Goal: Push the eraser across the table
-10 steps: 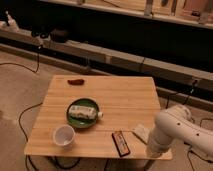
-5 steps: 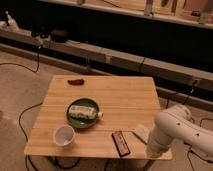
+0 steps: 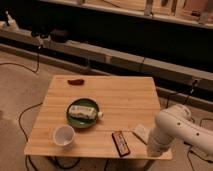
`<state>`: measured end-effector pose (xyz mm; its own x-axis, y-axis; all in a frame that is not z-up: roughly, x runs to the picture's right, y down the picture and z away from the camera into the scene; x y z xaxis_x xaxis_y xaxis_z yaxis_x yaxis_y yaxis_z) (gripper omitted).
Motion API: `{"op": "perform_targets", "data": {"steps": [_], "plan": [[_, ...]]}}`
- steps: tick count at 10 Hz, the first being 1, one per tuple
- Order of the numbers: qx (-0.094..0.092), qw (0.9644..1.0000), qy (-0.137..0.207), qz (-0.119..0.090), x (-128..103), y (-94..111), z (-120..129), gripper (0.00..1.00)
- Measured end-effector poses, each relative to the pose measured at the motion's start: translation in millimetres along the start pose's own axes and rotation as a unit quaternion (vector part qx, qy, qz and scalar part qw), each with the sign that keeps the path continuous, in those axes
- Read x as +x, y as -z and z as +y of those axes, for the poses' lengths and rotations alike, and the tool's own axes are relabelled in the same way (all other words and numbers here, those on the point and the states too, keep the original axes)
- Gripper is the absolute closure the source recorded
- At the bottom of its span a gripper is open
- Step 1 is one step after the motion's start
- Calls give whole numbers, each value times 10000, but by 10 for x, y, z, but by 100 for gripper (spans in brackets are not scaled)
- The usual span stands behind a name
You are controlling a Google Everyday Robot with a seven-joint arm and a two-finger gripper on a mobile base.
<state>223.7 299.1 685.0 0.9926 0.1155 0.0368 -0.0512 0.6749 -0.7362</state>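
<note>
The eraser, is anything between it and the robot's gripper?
Nothing visible. The gripper sits at the light wooden table's near right edge, beside the small dark eraser with a reddish strip; the pale flat block lies beyond that gap.

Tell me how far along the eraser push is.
Done: nothing shows yet; the eraser lies near the front edge of the table. In hand: the pincer sits at the lower end of the white arm by the front right corner, right of the eraser, a gap between them. Left: make contact and push it across.
</note>
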Motion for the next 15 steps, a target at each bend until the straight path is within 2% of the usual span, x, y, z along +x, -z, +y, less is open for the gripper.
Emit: {"op": "perform_targets", "data": {"steps": [3,5,8,11,13,15], "plan": [[272,9993,250,75,-35,-120,-393,96],[390,9980,478,130,-106,-163,-550,96],[438,9962,730,184,-267,-246,-724,96],[358,9969,656,225,-352,-359,-780,96],[316,9979,473,313,-404,-431,-766,96],[363,9982,256,405,-531,-482,-778,96]]}}
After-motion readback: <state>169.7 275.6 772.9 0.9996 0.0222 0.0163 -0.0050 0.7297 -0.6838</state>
